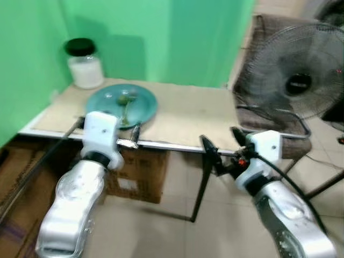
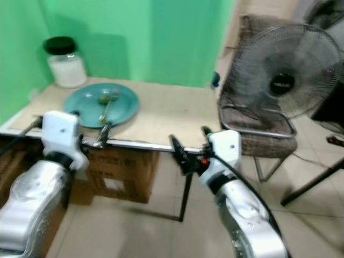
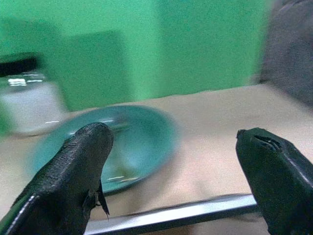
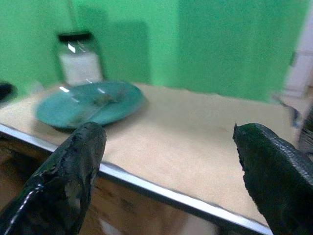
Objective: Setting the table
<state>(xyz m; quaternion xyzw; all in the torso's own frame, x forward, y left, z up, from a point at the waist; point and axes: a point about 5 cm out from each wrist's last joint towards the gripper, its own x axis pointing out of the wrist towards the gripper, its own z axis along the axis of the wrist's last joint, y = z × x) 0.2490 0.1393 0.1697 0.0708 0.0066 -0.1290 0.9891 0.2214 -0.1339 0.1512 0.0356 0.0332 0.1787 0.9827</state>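
A teal plate [image 1: 141, 105] lies at the front left of the tan table [image 1: 188, 115], with a green-tinted utensil [image 1: 124, 109] resting in it. My left gripper [image 1: 107, 129] hovers at the table's front edge just before the plate, open and holding nothing. In the left wrist view its fingers [image 3: 73, 171] frame the plate [image 3: 137, 139]. My right gripper [image 1: 223, 145] hangs open and holding nothing in front of the table's right front edge, higher than the tabletop. Its wrist view looks across the table [image 4: 195, 142] to the plate [image 4: 88, 103].
A glass jar [image 1: 85, 65] with a black lid stands at the table's back left corner against the green wall. A standing fan [image 1: 298, 80] and a chair [image 1: 271, 123] are on the right. A cardboard box [image 1: 137, 177] sits under the table.
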